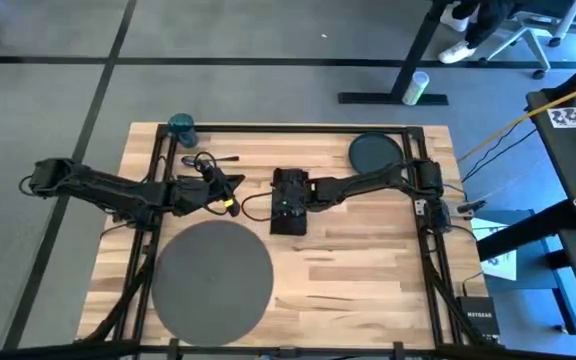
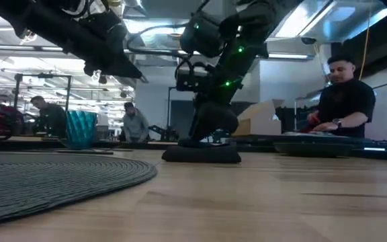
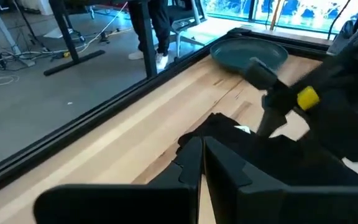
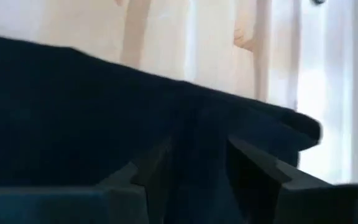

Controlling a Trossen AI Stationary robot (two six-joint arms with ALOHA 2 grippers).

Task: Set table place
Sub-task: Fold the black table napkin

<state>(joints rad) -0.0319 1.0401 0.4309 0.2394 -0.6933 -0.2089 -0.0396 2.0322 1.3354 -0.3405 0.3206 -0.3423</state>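
Right gripper (image 1: 290, 205) sits down on the black napkin (image 1: 289, 222) at the centre of the high view; my wrist camera is filled by dark cloth around the fingers (image 4: 253, 165), which stand apart over it, though the contact is hard to make out. Left gripper (image 1: 230, 192), fingers nearly together and holding nothing, hangs just left of the napkin. Behind it lies cutlery (image 1: 213, 160), too small to sort. I see the teal cup (image 1: 181, 127) upper left, the dark plate (image 1: 375, 152) upper right, and the grey mat (image 1: 211, 278) lower left on the table (image 1: 368, 260).
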